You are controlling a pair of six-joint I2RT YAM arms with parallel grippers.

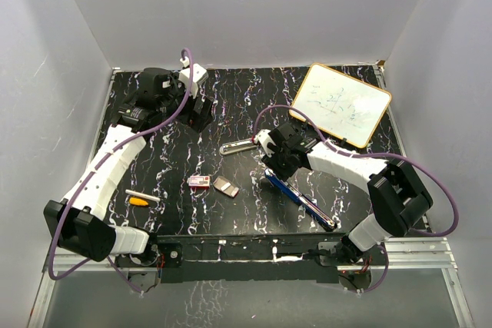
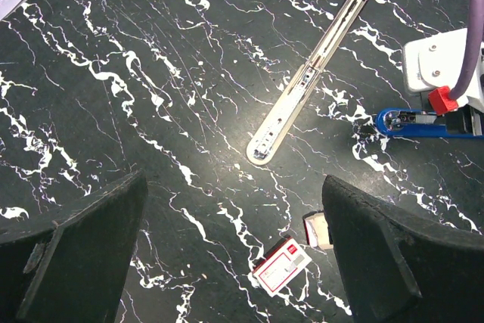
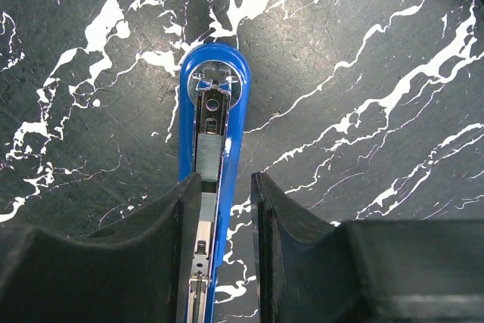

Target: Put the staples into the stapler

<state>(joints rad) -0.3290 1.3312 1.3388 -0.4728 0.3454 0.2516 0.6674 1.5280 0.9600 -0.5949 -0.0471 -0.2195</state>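
The blue stapler (image 1: 304, 199) (image 3: 214, 111) lies opened on the black marble table, its channel facing up. A grey ribbed strip of staples (image 3: 212, 150) sits in that channel. My right gripper (image 1: 270, 165) (image 3: 224, 183) hovers over the stapler's front end with its jaws slightly open. Its left finger overlaps the stapler's left side, and a gap separates its right finger from the blue edge. The red-pink staple box (image 1: 200, 182) (image 2: 281, 264) and its tan inner tray (image 1: 225, 187) (image 2: 316, 230) lie left of the stapler. My left gripper (image 1: 201, 113) (image 2: 234, 187) hangs wide open and empty, high at the back left.
A long white-and-metal bar (image 1: 237, 146) (image 2: 310, 76) lies on its own behind the box. A small whiteboard (image 1: 340, 104) rests at the back right. A white stick and an orange object lie near my left arm. White walls enclose the table.
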